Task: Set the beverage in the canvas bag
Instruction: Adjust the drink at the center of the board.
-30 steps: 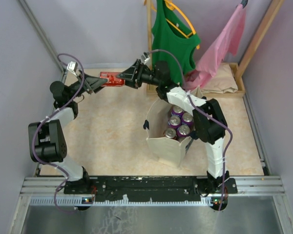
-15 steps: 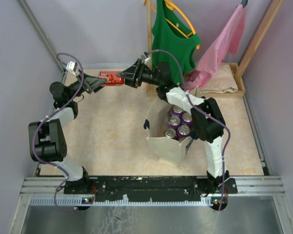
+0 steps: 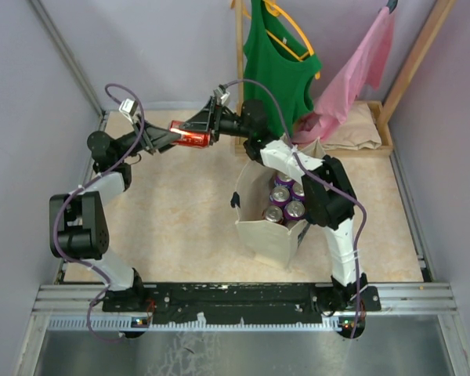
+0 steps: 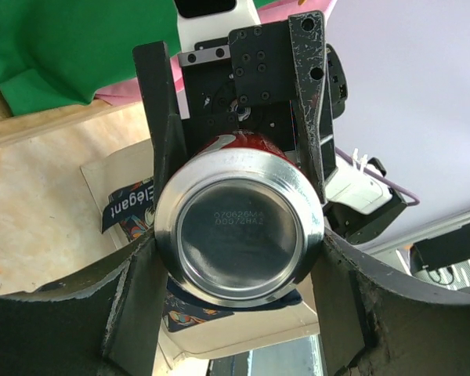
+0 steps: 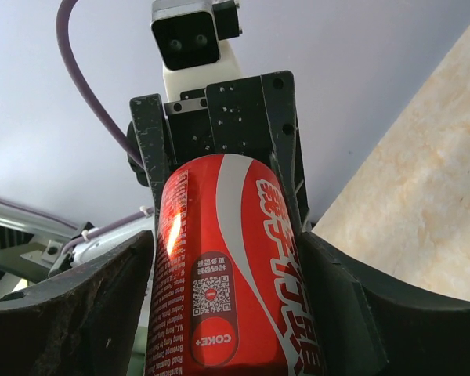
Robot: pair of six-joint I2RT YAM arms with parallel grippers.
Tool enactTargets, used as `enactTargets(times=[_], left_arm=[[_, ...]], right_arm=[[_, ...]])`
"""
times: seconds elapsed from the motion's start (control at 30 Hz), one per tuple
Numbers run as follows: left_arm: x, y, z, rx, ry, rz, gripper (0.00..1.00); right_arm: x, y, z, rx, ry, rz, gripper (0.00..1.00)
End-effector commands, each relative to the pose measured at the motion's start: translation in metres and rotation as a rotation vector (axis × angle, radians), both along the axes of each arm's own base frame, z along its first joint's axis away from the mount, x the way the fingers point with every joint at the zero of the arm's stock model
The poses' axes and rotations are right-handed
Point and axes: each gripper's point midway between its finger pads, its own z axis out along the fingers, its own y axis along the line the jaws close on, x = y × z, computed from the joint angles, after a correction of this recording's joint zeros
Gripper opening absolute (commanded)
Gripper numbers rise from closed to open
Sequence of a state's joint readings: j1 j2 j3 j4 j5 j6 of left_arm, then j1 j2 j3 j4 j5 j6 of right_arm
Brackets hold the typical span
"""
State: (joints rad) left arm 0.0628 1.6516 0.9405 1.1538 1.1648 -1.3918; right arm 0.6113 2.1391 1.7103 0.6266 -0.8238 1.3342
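A red Coke can [image 3: 194, 140] hangs in the air at the back of the table, held by my left gripper alone. My left gripper [image 3: 175, 139] is shut on its base end; its view shows the silver can bottom [image 4: 239, 227] end-on between its fingers. My right gripper [image 3: 189, 130] is open around the can's other end, and the can's red side [image 5: 227, 298] fills the gap between its fingers. The cream canvas bag [image 3: 258, 231] with navy straps stands open right of centre, to the near right of the can, with several purple cans [image 3: 286, 200] inside.
A green tank top [image 3: 278, 59] and a pink garment [image 3: 356, 74] hang from a wooden rack at the back right. A folded beige cloth [image 3: 352, 129] lies on the rack's base. Grey walls close in the left, back and right sides.
Both grippers have closed in toward each other along the can. The can has shifted right and a little toward me. The right gripper, which was at the can's end, now encloses it.
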Motion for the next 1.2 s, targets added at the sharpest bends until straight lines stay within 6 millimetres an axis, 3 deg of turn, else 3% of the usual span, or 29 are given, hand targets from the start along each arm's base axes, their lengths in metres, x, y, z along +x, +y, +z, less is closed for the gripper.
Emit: enactTargets(times=[0.0, 0.53, 1.17], left_arm=[[-0.006, -0.007, 0.015, 0.013, -0.089, -0.038, 0.00], [0.011, 0.013, 0.022, 0.017, -0.117, 0.030, 0.00], [0.017, 0.023, 0.021, 0.013, -0.113, 0.062, 0.00]], right_arm=[[-0.015, 0.005, 0.030, 0.055, -0.103, 0.035, 0.74], [-0.009, -0.019, 0.008, 0.005, -0.065, -0.048, 0.77], [-0.002, -0.026, -0.001, 0.004, -0.038, -0.081, 0.77]])
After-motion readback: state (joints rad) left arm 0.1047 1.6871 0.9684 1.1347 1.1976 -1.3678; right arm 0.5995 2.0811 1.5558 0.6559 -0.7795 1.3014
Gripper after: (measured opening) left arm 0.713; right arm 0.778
